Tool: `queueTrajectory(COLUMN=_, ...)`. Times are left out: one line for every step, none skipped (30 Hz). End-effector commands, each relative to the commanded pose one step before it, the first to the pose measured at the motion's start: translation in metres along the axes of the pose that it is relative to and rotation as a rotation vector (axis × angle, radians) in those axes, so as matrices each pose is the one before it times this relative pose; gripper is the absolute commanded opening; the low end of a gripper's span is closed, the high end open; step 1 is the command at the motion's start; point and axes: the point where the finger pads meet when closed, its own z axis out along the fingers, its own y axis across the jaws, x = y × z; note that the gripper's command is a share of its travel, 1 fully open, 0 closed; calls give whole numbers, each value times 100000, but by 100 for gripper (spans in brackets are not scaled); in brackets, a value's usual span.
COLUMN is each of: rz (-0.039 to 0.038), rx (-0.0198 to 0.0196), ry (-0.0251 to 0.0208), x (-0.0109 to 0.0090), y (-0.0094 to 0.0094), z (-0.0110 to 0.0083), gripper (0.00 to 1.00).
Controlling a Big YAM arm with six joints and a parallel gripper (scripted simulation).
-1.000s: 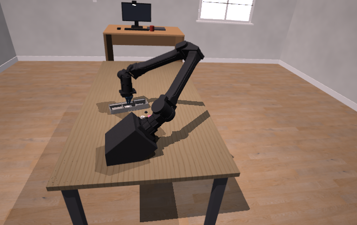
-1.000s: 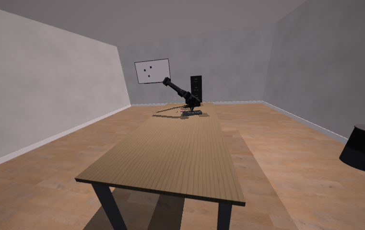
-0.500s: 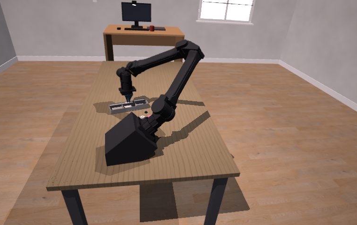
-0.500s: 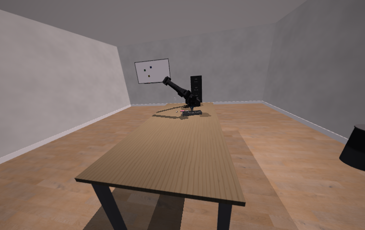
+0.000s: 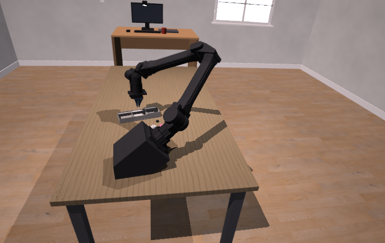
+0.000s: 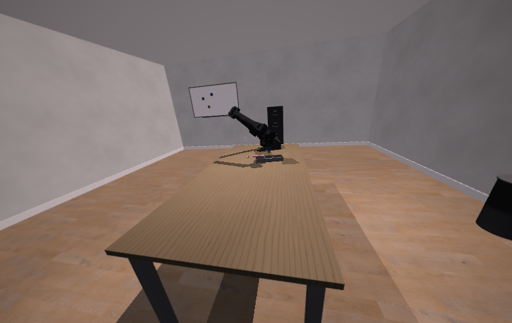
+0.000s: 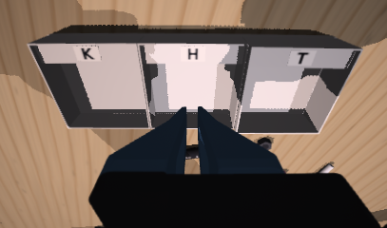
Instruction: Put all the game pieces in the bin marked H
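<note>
A grey three-part bin row (image 5: 139,114) lies on the table; the wrist view shows its parts marked K (image 7: 87,53), H (image 7: 193,54) and T (image 7: 301,58). All three look empty where I can see into them. My gripper (image 5: 137,104) hangs point down just above the near rim of bin H (image 7: 192,111). Its fingers are shut to a narrow slit, and I see a small dark thing through it. Small pieces lie on the table between the bins and the arm's base: a white die (image 5: 152,127), a pink piece (image 5: 160,124) and a small black piece (image 5: 157,120), which also shows in the wrist view (image 7: 263,141).
The arm's black base (image 5: 138,152) stands near one end of the table, close behind the small pieces. A small white thing (image 7: 325,167) lies at the right in the wrist view. The bin row also shows far off in the exterior view (image 6: 268,159).
</note>
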Motion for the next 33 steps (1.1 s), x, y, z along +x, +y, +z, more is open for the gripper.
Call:
queueTrajectory(rz=1530, rx=-418, ry=-4143, x=-1852, y=1706, z=-1796, gripper=8)
queueTrajectory(rz=-73, rx=3, ry=64, x=28, y=510, z=1, gripper=8)
queueTrajectory(rz=-92, rx=10, ry=80, x=33, y=508, z=1, gripper=8)
queueTrajectory(rz=0, rx=0, ry=0, x=0, y=0, z=0, gripper=8)
queueTrajectory(rz=0, rx=0, ry=0, x=0, y=0, z=0, gripper=8)
queueTrajectory(rz=-112, rx=74, ry=81, x=33, y=497, z=0, gripper=8)
queueTrajectory(rz=4, rx=-72, ry=14, x=11, y=525, z=0, gripper=8)
queueTrajectory(rz=4, rx=-15, ry=-4, x=8, y=515, z=0, gripper=8)
queueTrajectory(rz=4, rx=-15, ry=-4, x=8, y=515, z=0, gripper=8)
queueTrajectory(rz=4, rx=-15, ry=-4, x=8, y=515, z=0, gripper=8)
queueTrajectory(rz=4, rx=-16, ry=-4, x=8, y=515, z=0, gripper=8)
queueTrajectory(rz=5, rx=-16, ry=-4, x=8, y=515, z=0, gripper=8)
queueTrajectory(rz=5, rx=-16, ry=-5, x=8, y=515, z=0, gripper=8)
queueTrajectory(rz=5, rx=-16, ry=-5, x=8, y=515, z=0, gripper=8)
queueTrajectory(rz=5, rx=-16, ry=-5, x=8, y=515, z=0, gripper=8)
queueTrajectory(rz=5, rx=-17, ry=-5, x=9, y=514, z=0, gripper=8)
queueTrajectory(rz=5, rx=-17, ry=-5, x=9, y=514, z=0, gripper=8)
queueTrajectory(rz=5, rx=-1, ry=-12, x=-17, y=447, z=-11, gripper=8)
queueTrajectory(rz=1, rx=242, ry=-111, x=-42, y=-23, z=-11, gripper=8)
queueTrajectory(rz=913, rx=-334, ry=-838, x=-292, y=-369, z=-445, gripper=8)
queueTrajectory(rz=0, rx=0, ry=0, x=0, y=0, z=0, gripper=8)
queueTrajectory(rz=0, rx=0, ry=0, x=0, y=0, z=0, gripper=8)
queueTrajectory(rz=4237, rx=-873, ry=1696, x=-480, y=-1900, z=693, gripper=8)
queueTrajectory(rz=36, rx=8, ry=-41, x=-38, y=-28, z=-6, gripper=8)
queueTrajectory(rz=148, rx=-41, ry=-140, x=-65, y=-12, z=-6, gripper=8)
queueTrajectory(rz=-79, rx=45, ry=66, x=-6, y=-29, z=-7, gripper=8)
queueTrajectory(rz=-869, rx=76, ry=-1004, x=-7, y=394, z=-476, gripper=8)
queueTrajectory(rz=-1697, rx=100, ry=-2173, x=-2, y=851, z=-978, gripper=8)
queueTrajectory(rz=-995, rx=389, ry=850, x=280, y=421, z=464, gripper=8)
queueTrajectory(rz=-792, rx=293, ry=663, x=212, y=308, z=356, gripper=8)
queueTrajectory(rz=961, rx=-373, ry=1980, x=-130, y=-650, z=1857, gripper=8)
queueTrajectory(rz=-213, rx=229, ry=844, x=327, y=-160, z=621, gripper=8)
queueTrajectory(rz=-1562, rx=583, ry=1417, x=1055, y=68, z=722, gripper=8)
